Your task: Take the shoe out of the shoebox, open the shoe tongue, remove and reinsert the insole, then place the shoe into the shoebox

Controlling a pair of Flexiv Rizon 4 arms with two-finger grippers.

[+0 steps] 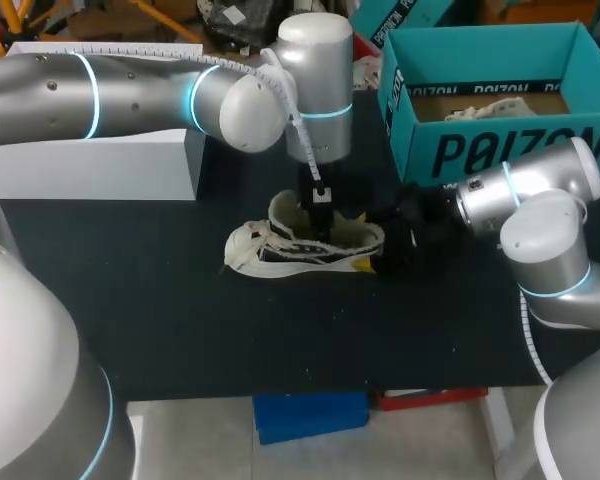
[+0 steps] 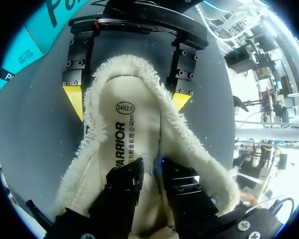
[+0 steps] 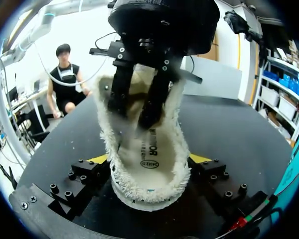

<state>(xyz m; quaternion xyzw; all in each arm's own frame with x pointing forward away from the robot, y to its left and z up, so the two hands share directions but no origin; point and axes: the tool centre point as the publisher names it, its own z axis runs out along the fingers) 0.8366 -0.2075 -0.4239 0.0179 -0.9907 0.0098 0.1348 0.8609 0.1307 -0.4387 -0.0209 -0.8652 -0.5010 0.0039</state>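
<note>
Twin silver-grey arms, lit blue at the joints.
Rounded matte shells on left arm and right arm, ringed with glowing cyan bands, trailed by white ribbed cables; black right gripper studded with socket screws, tipped with yellow wedges.

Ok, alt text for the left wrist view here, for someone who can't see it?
The left gripper is down inside the opening of a fleece-lined shoe, over its pale insole. The right gripper clamps the shoe's heel from both sides on the table, with a corner of the teal shoebox beyond.
</note>
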